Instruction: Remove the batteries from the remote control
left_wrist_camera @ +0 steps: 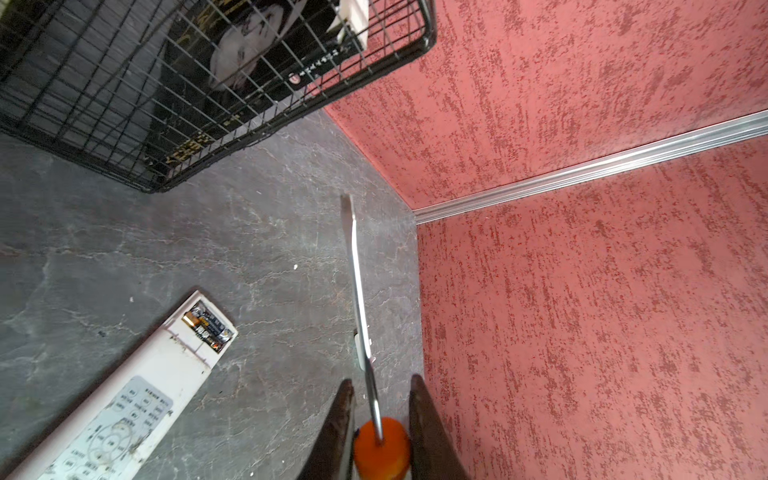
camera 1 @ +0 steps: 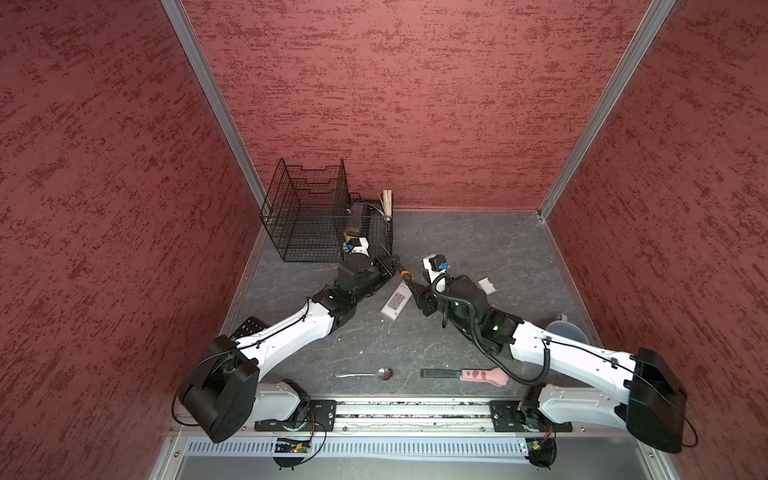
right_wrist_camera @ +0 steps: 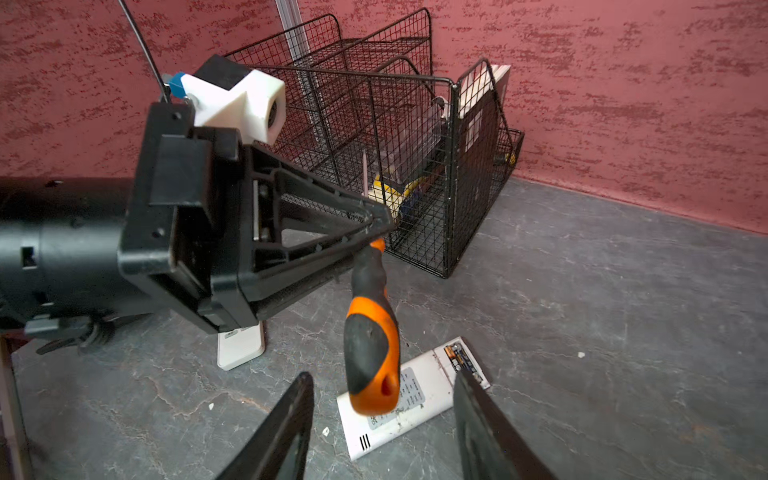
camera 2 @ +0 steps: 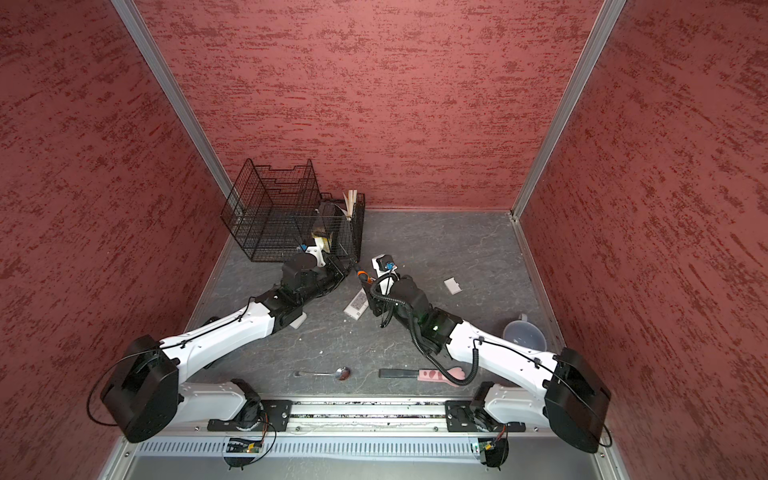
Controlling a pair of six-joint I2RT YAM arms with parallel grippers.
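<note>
The batteries (left_wrist_camera: 208, 328) sit side by side in the open compartment at one end of the white remote control (left_wrist_camera: 137, 386). It lies flat on the tabletop (camera 1: 478, 249) between my two arms. A small white panel (camera 1: 487, 285), probably its cover, lies well apart.

I expect the cells to be light, rigid, smooth and round, so they should slip and roll easily. They look sunk level with the compartment walls, which leaves no room to pinch them from the sides. I'd lever one up at its end with a thin blade, then take it across the middle of its barrel. The remote is light too and may skid unless it is held down.

My left arm (camera 1: 291, 328) reaches toward the centre. The left jaws are clamped on the screwdriver (right_wrist_camera: 370, 340) at the orange collar, with the shaft pointing away and the handle hanging toward my other arm. My right arm (camera 1: 540, 340) comes in from the right. The right jaws stand wide on either side of that handle without touching it, well above the remote.
</note>
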